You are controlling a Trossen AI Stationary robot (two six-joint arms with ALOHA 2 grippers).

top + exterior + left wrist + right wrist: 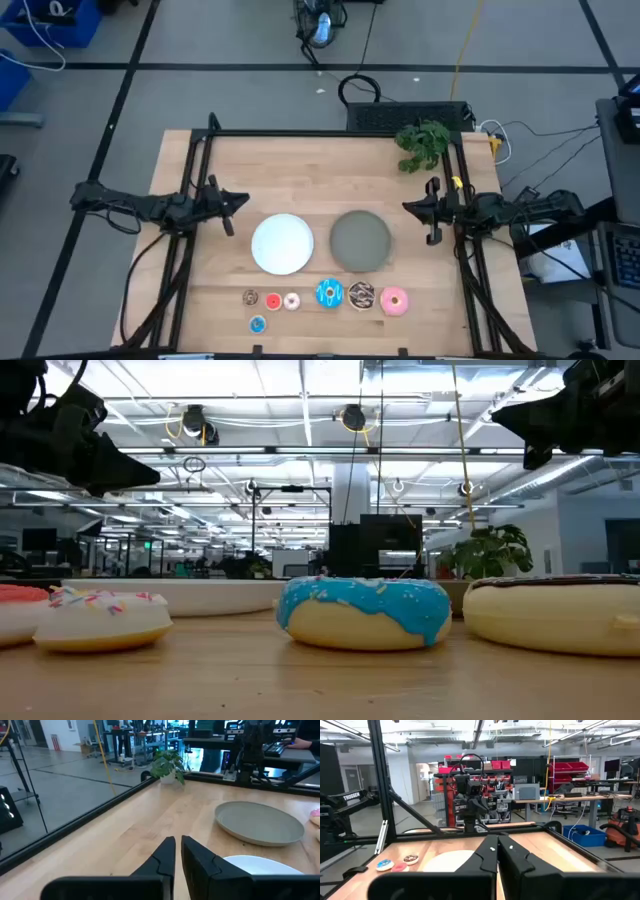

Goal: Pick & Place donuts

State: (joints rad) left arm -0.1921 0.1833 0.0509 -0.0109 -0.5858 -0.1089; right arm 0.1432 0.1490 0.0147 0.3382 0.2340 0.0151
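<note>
Seven toy donuts lie flat along the table's near edge in the high view: tiny brown (250,297), tiny red (273,301), tiny whitish-pink (292,301), tiny light blue (258,324), larger blue (329,293), brown sprinkled (361,295) and pink (394,301). The low view shows the blue donut (365,610) close up, with the whitish-pink one (100,618) to its left. My left gripper (240,200) hovers shut over the table's left side, above and left of the white plate. My right gripper (408,207) hovers shut on the right, beside the grey plate. Both grippers are far from the donuts.
A white plate (282,243) and a grey plate (360,240) sit side by side mid-table, just beyond the donut row. A small green plant (425,143) stands at the far right corner. Black frame rails (190,180) run along both table sides.
</note>
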